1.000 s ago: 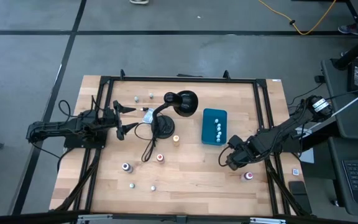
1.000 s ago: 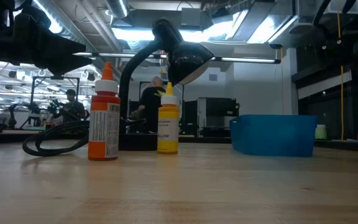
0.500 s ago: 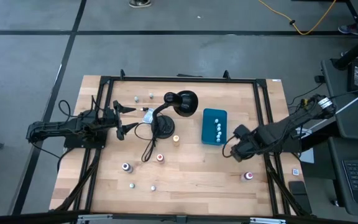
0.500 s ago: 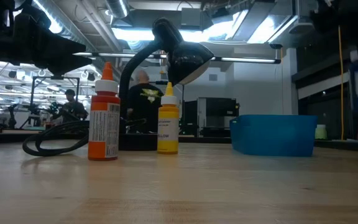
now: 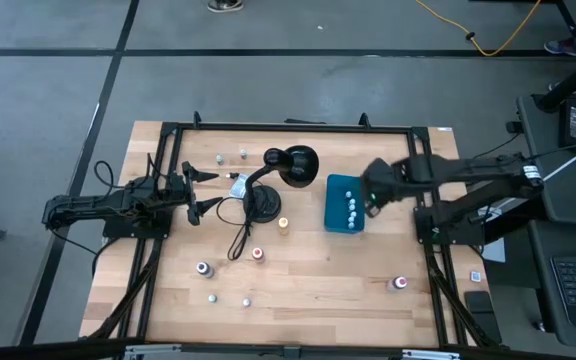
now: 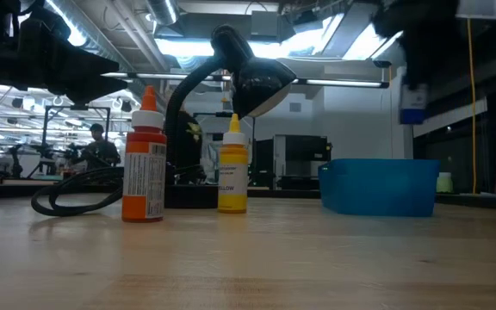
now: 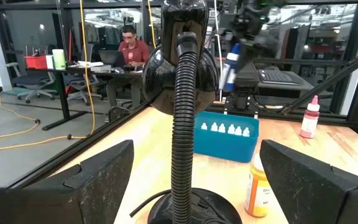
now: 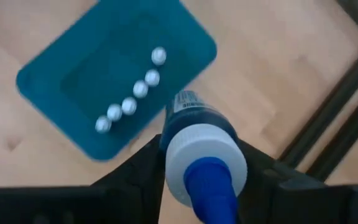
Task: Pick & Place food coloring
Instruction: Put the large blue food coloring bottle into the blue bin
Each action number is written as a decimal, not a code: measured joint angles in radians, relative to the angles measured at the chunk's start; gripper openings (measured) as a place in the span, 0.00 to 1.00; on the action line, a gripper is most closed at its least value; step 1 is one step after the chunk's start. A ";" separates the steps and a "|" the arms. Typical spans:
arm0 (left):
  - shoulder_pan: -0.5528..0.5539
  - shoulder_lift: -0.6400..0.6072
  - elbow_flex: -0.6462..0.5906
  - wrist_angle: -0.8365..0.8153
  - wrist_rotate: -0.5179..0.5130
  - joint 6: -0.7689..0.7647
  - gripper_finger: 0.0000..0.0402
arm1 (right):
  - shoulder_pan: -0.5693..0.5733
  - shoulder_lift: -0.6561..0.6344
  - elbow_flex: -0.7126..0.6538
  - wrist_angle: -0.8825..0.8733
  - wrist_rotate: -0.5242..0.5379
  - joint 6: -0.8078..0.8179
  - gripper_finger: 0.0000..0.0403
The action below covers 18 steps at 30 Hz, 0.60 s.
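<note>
The right tool (image 8: 201, 163) clamps a blue food coloring bottle (image 8: 197, 134), white-collared with blue tip.

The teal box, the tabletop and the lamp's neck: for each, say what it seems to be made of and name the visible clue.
Teal box: probably moulded plastic; uniform colour, rounded corners, smooth matte walls.
Tabletop: wood, likely butcher-block; pale planks with visible grain and seams.
Lamp neck: ribbed black flexible tubing, glossy; plastic or coated metal, the look cannot settle which.
</note>
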 joint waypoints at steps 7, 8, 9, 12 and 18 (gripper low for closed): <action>0.000 0.000 0.000 0.000 0.000 0.000 0.86 | -0.170 0.065 -0.009 0.189 -0.008 -0.248 0.38; 0.000 0.000 0.000 0.000 0.000 0.000 0.86 | -0.189 0.082 -0.009 0.216 -0.025 -0.278 0.38; 0.000 0.000 0.000 0.000 0.000 0.000 0.86 | -0.204 0.098 -0.009 0.240 -0.038 -0.300 0.38; 0.000 0.000 0.000 0.000 0.000 0.000 0.86 | -0.241 0.143 -0.009 0.305 -0.063 -0.353 0.38; 0.000 0.000 0.000 0.000 0.000 0.000 0.86 | -0.286 0.227 -0.010 0.396 -0.107 -0.413 0.39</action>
